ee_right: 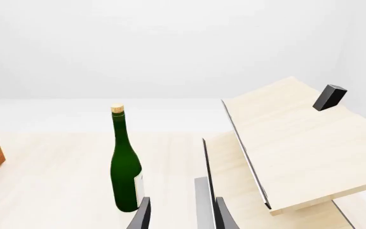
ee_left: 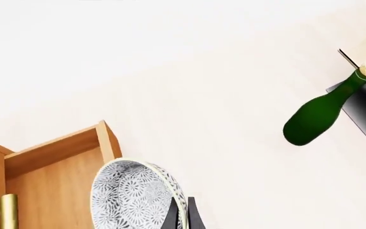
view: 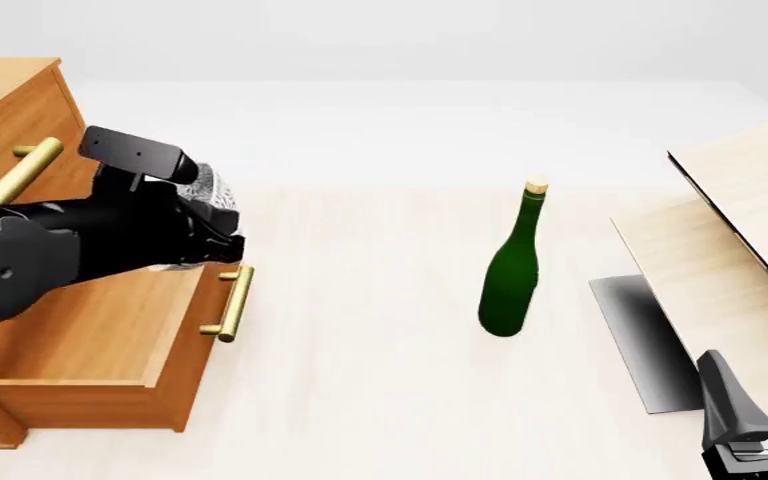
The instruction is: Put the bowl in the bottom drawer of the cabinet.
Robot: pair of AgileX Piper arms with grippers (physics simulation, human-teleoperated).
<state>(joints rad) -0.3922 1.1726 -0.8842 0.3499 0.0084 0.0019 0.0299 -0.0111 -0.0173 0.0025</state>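
Clamped in the left tool, the bowl is held by its rim, tilted on edge, above the pulled-out bottom drawer of the cabinet; in the front view the bowl is mostly hidden behind the arm. Only the left wrist view shows the drawer's inner corner lying beside the bowl. A wide stretch of bare worktop is left between the drawer front and the green bottle, which stands upright, well apart. Pale wood boards are seen leaning at the right edge. Fingers of the right tool, near the boards, are held apart on nothing.
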